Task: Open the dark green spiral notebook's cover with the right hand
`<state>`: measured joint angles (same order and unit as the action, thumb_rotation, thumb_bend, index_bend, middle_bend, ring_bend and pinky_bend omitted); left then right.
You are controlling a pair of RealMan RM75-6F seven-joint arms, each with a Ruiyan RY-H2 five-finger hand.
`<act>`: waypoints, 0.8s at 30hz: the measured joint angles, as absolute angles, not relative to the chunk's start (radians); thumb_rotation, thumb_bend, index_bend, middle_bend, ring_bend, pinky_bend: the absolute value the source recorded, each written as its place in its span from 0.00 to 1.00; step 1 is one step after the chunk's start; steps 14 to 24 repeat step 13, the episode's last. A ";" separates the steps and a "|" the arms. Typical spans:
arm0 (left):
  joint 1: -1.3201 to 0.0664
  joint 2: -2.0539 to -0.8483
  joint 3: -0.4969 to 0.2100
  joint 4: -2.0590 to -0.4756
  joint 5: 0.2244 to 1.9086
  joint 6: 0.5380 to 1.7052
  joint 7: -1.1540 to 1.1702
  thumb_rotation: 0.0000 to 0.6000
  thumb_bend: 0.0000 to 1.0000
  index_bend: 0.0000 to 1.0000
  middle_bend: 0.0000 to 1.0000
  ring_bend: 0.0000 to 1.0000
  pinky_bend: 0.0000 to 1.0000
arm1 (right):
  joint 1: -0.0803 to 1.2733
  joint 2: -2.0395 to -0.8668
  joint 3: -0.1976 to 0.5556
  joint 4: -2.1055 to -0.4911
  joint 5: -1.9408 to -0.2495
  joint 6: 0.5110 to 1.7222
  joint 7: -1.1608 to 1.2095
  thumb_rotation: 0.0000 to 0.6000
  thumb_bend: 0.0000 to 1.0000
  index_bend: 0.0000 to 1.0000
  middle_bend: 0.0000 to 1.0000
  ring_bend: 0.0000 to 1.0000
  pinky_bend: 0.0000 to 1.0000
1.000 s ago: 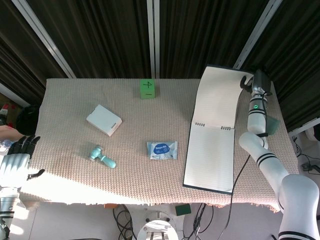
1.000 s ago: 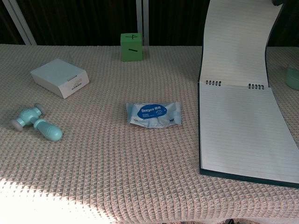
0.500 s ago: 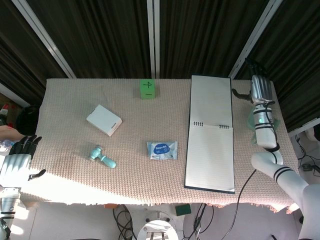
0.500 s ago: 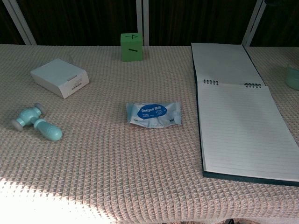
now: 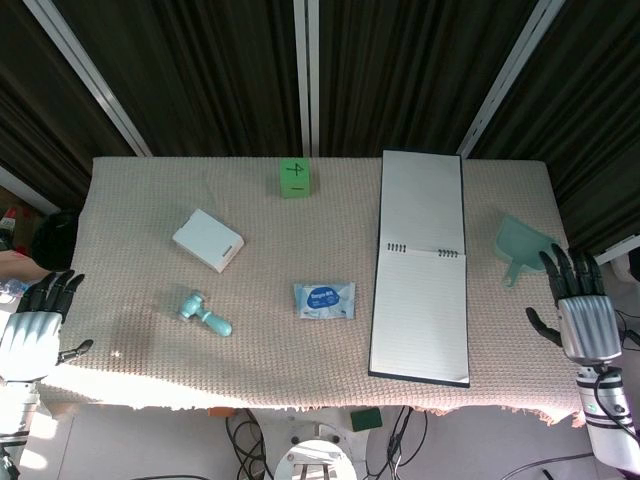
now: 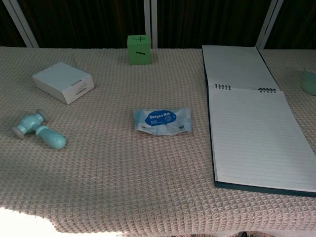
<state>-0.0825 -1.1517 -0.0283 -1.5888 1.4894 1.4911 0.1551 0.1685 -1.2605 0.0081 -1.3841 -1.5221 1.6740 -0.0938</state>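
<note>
The dark green spiral notebook [image 5: 420,300] [image 6: 254,138] lies open on the right part of the table. Its cover [image 5: 421,198] [image 6: 237,66] is flipped flat toward the far edge, white inner side up, above the spiral binding. The lined first page faces up. My right hand [image 5: 580,312] hovers off the table's right front corner, fingers spread and holding nothing, well clear of the notebook. At the far left edge of the head view, my left hand [image 5: 35,322] is also spread and holds nothing. Neither hand shows in the chest view.
A teal dustpan [image 5: 525,245] lies right of the notebook. A blue wipes packet [image 5: 324,300] sits mid-table, with a teal toy hammer, a white box [image 5: 208,240] and a green numbered block [image 5: 294,177] further left and back. The tablecloth [image 5: 150,200] is beige waffle weave.
My right hand let go of the raised cover, which dropped flat on the table. The hand then drew back from the far right edge to the near right corner.
</note>
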 measured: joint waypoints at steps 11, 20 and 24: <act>-0.072 -1.149 -0.021 -1.584 1.516 1.516 0.146 1.00 0.03 0.09 0.08 0.05 0.14 | 0.070 -1.184 0.001 -1.444 -1.495 1.701 -0.114 1.00 0.22 0.00 0.00 0.00 0.00; -0.072 -1.148 -0.021 -1.583 1.517 1.515 0.145 1.00 0.03 0.09 0.08 0.05 0.14 | 0.069 -1.184 0.005 -1.446 -1.483 1.679 -0.112 1.00 0.22 0.00 0.00 0.00 0.00; -0.072 -1.148 -0.021 -1.583 1.517 1.515 0.145 1.00 0.03 0.09 0.08 0.05 0.14 | 0.069 -1.184 0.005 -1.446 -1.483 1.679 -0.112 1.00 0.22 0.00 0.00 0.00 0.00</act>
